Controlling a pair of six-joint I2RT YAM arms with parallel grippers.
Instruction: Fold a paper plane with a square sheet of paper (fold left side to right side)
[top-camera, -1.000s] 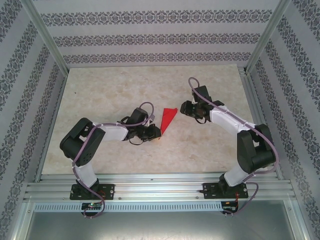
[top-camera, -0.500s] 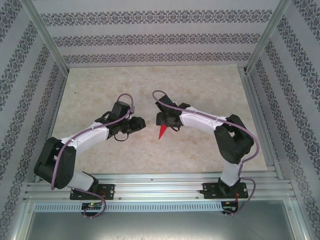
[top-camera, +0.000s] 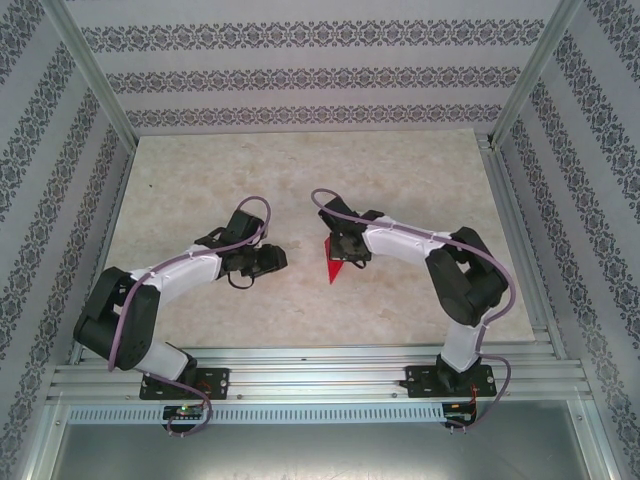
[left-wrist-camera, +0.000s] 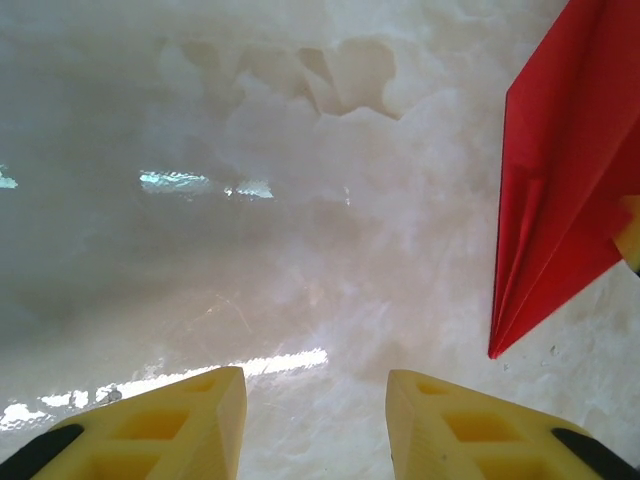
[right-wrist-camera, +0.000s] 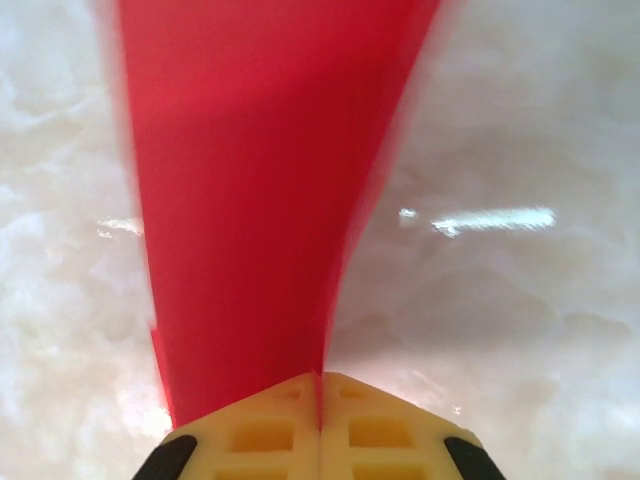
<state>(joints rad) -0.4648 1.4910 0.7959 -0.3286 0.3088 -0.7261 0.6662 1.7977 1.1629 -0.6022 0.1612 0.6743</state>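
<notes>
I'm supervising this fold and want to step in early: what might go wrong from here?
1. The right pincer is shut on the paper plane with just the tips of its jaws; the thin paper might slip out or tear.
2. The left pincer is open and apart from the paper, so nothing else steadies it; the folds might spring open.

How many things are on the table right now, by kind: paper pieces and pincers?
Red paper: 1, folded to a point
Pincers: 2, left pincer open and holding nothing, right pincer shut on the red paper
Total: 3
</notes>
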